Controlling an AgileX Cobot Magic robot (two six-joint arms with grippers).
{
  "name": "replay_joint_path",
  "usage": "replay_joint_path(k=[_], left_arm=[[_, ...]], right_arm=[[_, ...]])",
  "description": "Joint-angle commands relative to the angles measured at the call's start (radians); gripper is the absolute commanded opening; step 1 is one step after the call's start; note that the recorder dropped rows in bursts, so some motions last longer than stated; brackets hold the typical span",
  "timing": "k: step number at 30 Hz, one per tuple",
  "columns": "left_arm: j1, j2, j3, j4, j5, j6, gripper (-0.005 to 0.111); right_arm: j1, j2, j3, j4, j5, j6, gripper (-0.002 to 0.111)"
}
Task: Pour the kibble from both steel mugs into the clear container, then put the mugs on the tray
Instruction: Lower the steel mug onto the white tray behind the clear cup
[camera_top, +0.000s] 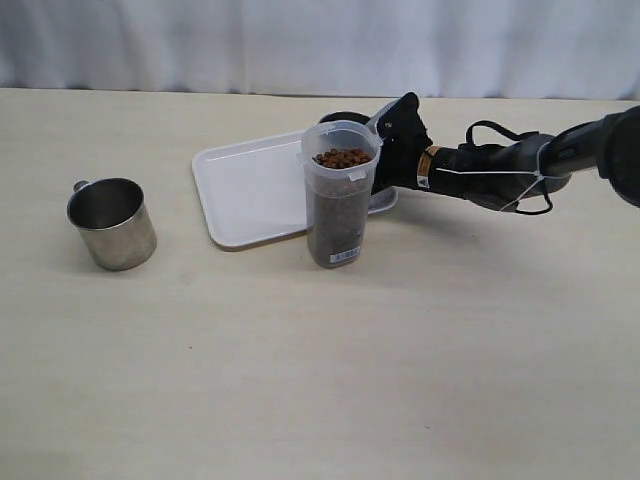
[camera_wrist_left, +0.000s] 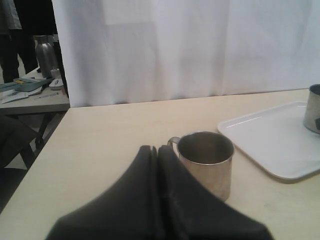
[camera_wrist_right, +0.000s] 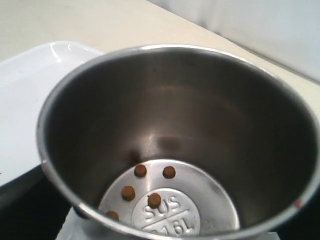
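Observation:
A clear container (camera_top: 340, 195) stands mid-table, filled nearly to the rim with kibble (camera_top: 342, 158). Behind it lies the white tray (camera_top: 250, 190). One steel mug (camera_wrist_right: 200, 115) stands on the tray's right end between my right gripper's (camera_top: 385, 135) jaws; several pellets (camera_wrist_right: 154, 200) lie on its bottom. Whether the jaws press on it is hidden. The other steel mug (camera_top: 112, 223) stands upright on the table at the far left, with no kibble visible inside. My left gripper (camera_wrist_left: 156, 149) is shut and empty, well above the table and away from that mug (camera_wrist_left: 206, 161).
A white curtain hangs behind the table. In the left wrist view a side table (camera_wrist_left: 35, 97) with a steel bottle and papers stands beyond the table's edge. Bare tabletop (camera_top: 320, 380) stretches in front of the container.

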Motion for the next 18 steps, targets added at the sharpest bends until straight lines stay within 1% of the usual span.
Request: replay_joint_path(k=[1,4,10,18], left_arm=[[-0.004,-0.003,0.003,0.0,-0.01,0.0,0.0],[-0.004,-0.003,0.003,0.0,-0.01,0.0,0.0],[-0.004,-0.003,0.003,0.0,-0.01,0.0,0.0],[-0.004,-0.003,0.003,0.0,-0.01,0.0,0.0]], right_arm=[[0.003,-0.004,-0.006,0.003,0.004,0.002,0.097],[0.001,-0.004,-0.006,0.003,0.004,-0.005,0.1],[0.001,-0.011,-0.006,0.033,0.004,-0.009,0.1],[0.001,-0.011,-0.006,0.016,0.039,0.009,0.1]])
